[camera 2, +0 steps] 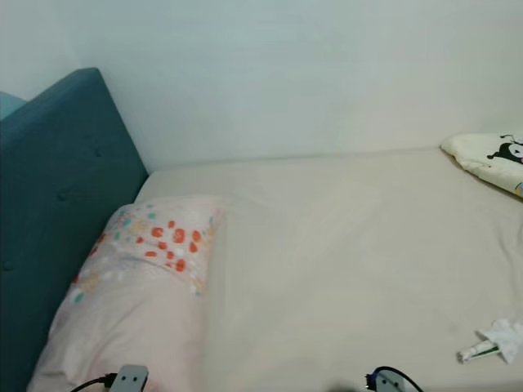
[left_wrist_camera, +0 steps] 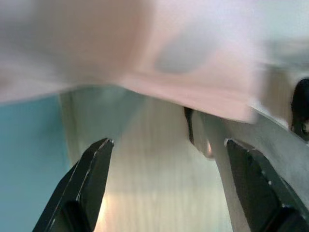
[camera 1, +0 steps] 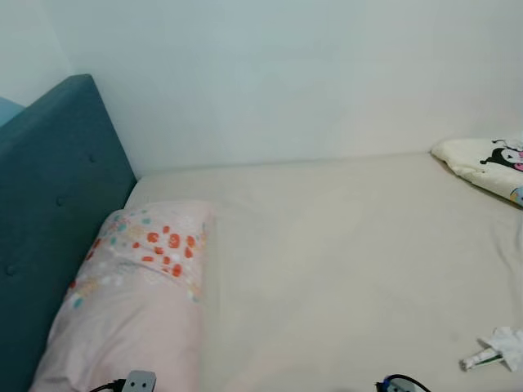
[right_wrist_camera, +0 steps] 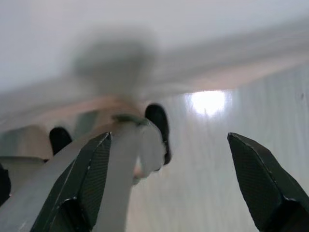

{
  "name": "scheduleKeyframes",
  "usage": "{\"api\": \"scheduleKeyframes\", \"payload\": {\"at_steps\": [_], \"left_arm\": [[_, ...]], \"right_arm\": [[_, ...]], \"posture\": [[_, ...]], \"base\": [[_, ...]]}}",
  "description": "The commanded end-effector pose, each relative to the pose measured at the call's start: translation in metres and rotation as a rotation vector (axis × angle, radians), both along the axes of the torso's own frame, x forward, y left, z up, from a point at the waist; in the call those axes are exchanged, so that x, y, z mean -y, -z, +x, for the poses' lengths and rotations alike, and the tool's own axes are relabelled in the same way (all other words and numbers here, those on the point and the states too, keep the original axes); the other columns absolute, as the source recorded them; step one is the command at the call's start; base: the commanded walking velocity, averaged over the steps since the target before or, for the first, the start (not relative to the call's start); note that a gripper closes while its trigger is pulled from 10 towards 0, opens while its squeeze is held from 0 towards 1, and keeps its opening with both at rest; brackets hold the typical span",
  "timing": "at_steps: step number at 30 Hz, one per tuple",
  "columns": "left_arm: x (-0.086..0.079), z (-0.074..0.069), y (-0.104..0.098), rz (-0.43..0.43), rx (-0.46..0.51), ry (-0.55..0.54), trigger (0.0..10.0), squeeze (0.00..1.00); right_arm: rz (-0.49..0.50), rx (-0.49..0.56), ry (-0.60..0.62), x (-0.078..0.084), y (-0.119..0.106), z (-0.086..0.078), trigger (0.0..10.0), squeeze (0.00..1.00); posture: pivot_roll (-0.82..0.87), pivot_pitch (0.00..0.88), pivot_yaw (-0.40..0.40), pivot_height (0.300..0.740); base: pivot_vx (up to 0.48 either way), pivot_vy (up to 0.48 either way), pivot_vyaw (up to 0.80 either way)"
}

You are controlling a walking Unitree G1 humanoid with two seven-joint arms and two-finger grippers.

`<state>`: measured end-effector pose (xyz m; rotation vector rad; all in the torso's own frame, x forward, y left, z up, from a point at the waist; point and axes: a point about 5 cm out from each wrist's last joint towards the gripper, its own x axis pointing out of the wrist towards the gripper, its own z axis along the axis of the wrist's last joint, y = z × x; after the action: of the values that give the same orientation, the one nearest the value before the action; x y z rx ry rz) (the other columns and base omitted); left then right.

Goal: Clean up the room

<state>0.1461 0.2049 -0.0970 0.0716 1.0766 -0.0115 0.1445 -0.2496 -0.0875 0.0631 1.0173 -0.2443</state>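
A crumpled white tissue with a small green-and-white wrapper (camera 1: 497, 349) lies on the cream bed sheet (camera 1: 343, 261) near the front right. A pink pillow with orange and teal spots (camera 1: 139, 286) rests against the teal headboard (camera 1: 49, 212) on the left. At the far right a white cushion with a black cartoon figure (camera 1: 486, 163) lies on the bed. My left gripper (left_wrist_camera: 167, 142) hangs open below blurred pink fabric. My right gripper (right_wrist_camera: 169, 137) hangs open over a pale floor, and nothing sits between its fingers.
A white wall (camera 1: 286, 73) runs behind the bed. Small parts of my arms, a grey piece (camera 1: 140, 381) and a black cable (camera 1: 402, 384), peek in at the bottom edge. A silver limb (right_wrist_camera: 120, 169) crosses the right wrist view.
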Motion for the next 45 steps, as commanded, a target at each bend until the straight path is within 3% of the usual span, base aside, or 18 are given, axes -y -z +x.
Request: {"api": "scheduleKeyframes", "payload": {"at_steps": [1, 9, 20, 24, 27, 45], "left_arm": [[-0.007, -0.003, 0.0, 0.024, -0.017, 0.0, 10.0, 0.0], [-0.005, -0.001, 0.0, 0.019, -0.014, 0.001, 10.0, 0.0], [-0.006, 0.0, -0.001, 0.023, -0.016, 0.02, 10.0, 0.0], [-0.007, -0.001, -0.001, 0.012, -0.017, 0.005, 10.0, 0.0], [-0.01, -0.001, -0.001, 0.026, -0.015, -0.028, 10.0, 0.0], [-0.011, -0.004, 0.0, 0.045, -0.031, -0.013, 10.0, 0.0]], "right_arm": [[0.011, 0.048, -0.02, -0.003, -0.004, 0.013, 10.0, 0.0], [0.019, 0.109, -0.085, -0.007, -0.014, 0.034, 10.0, 0.0], [-0.041, 0.156, -0.156, -0.006, -0.023, 0.051, 10.0, 0.0], [-0.074, 0.14, -0.307, -0.01, -0.027, 0.058, 10.0, 0.0], [-0.093, 0.153, -0.302, -0.005, -0.032, 0.065, 10.0, 0.0], [-0.12, 0.149, -0.311, 0.002, -0.036, 0.068, 10.0, 0.0]], "posture": [[-0.09, 0.02, 0.075, 0.74], [-0.09, 0.021, 0.073, 0.74], [-0.1, 0.026, 0.081, 0.74], [-0.1, 0.026, 0.081, 0.74], [-0.11, 0.025, 0.08, 0.74], [-0.11, 0.036, 0.079, 0.74]], "base": [[0.0, -0.48, 0.8], [0.0, -0.48, 0.79], [0.0, -0.48, 0.0], [0.0, -0.405, 0.0], [0.0, 0.0, 0.0], [-0.072, 0.08, 0.0]]}}
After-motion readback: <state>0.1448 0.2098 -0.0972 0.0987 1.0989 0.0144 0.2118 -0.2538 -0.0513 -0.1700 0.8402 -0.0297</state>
